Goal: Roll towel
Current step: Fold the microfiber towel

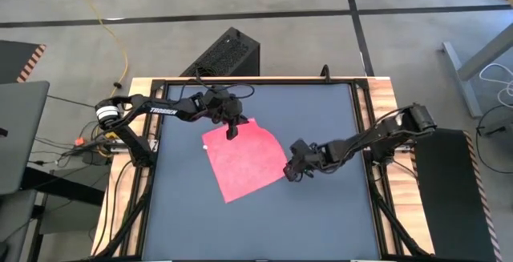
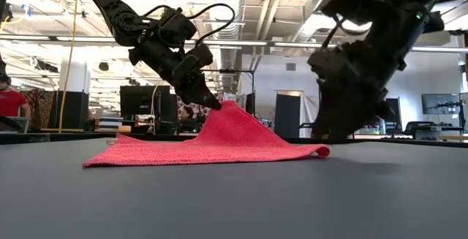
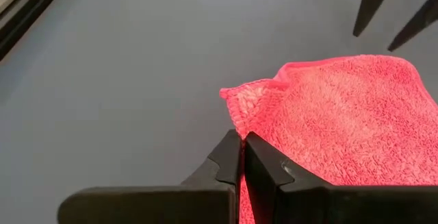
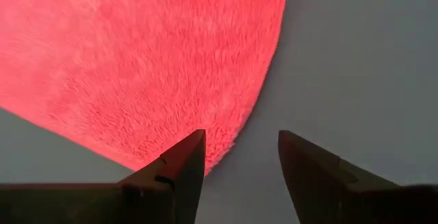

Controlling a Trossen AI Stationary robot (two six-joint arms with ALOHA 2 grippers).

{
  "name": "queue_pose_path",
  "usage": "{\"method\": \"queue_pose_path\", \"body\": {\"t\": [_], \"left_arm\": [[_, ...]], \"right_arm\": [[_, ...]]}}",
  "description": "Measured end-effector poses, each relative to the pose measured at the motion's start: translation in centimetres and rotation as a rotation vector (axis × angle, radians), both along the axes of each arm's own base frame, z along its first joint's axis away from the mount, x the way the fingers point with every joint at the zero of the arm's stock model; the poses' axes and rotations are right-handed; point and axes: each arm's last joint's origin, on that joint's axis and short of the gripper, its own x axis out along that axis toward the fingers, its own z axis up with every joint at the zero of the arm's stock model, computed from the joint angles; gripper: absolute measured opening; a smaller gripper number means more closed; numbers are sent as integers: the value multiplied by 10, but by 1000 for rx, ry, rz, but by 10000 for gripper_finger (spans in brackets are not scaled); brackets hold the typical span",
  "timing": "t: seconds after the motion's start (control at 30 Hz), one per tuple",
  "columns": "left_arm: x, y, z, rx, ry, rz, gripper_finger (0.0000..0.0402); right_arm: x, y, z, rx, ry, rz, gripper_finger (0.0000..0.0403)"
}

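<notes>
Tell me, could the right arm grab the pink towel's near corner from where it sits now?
Probably yes. The right gripper stands with its jaws open right at the towel edge, with only bare table around it. The left gripper is pinching the far side of the cloth, lifted, well out of the way.

Lying spread on the table [image 1: 321,222] near its middle, the towel [image 1: 244,162], with one far corner being held up off the surface by the left gripper [image 1: 232,131], pinched tight on it. Hovering at the towel's right edge, just above the table, the right gripper [image 1: 293,174], fingers standing apart, well across the cloth from the left one.
</notes>
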Motion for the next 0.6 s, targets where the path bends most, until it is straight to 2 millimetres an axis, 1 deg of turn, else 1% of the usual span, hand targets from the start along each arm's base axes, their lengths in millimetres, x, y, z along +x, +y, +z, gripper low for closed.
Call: {"method": "queue_pose_path", "body": {"t": [0.1, 0.2, 0.27, 0.33, 0.4, 0.47, 0.5, 0.6], "left_arm": [[0, 0, 0, 0, 0, 0, 0], [0, 0, 0, -1, 2, 0, 0], [0, 0, 0, 4, 4, -3, 0], [-2, 0, 2, 8, 9, -1, 0], [-5, 0, 10, 24, -9, 2, 0], [-8, -1, 21, 42, -40, 4, 0], [-10, -1, 27, 53, -59, 8, 0], [-19, -3, 48, 84, -113, 16, 0]], "right_arm": [[8, 6, -15, 13, -2, 6, 206], [14, 9, -20, 6, -14, 9, 196], [16, 11, -19, -13, -14, 21, 174], [16, 11, -16, -30, -6, 34, 137], [14, 10, -10, -47, -10, 62, 86], [12, 8, 2, -91, -33, 93, 31], [12, 7, 10, -120, -57, 115, 18], [8, -4, 35, -225, -109, 172, 20]]}}
